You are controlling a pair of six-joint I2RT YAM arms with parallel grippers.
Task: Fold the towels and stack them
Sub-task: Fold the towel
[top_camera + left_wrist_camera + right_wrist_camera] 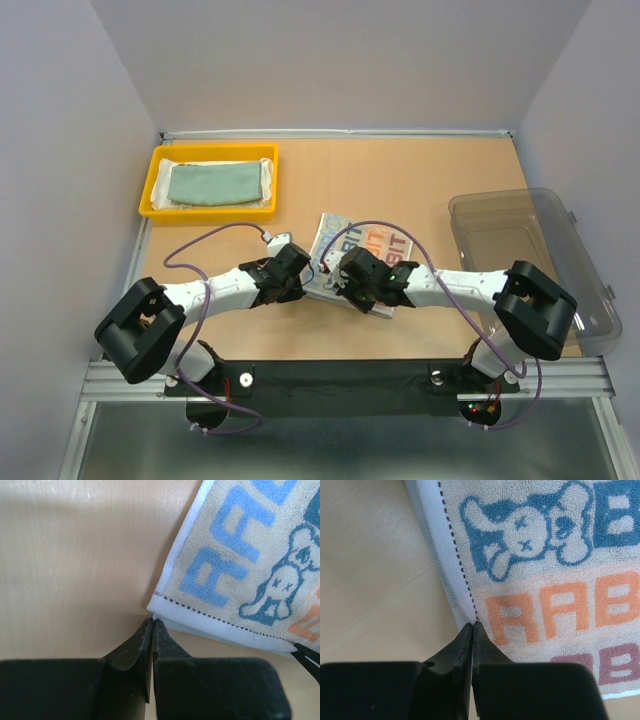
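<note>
Task abt half done, I judge: teal towel (215,183) lies folded on white towel (268,190) in yellow tray (152,190), far left; printed towel (380,243) lies doubled at table (420,170) centre, not yet stacked; left gripper (151,622) closed at its corner; right gripper (473,626) closed at its hem; whether cloth is pinched I cannot tell

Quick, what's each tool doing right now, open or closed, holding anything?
Left tool: closed, tips pinching the printed towel at its corner.
Right tool: closed, pinching the same towel's stitched edge.
</note>
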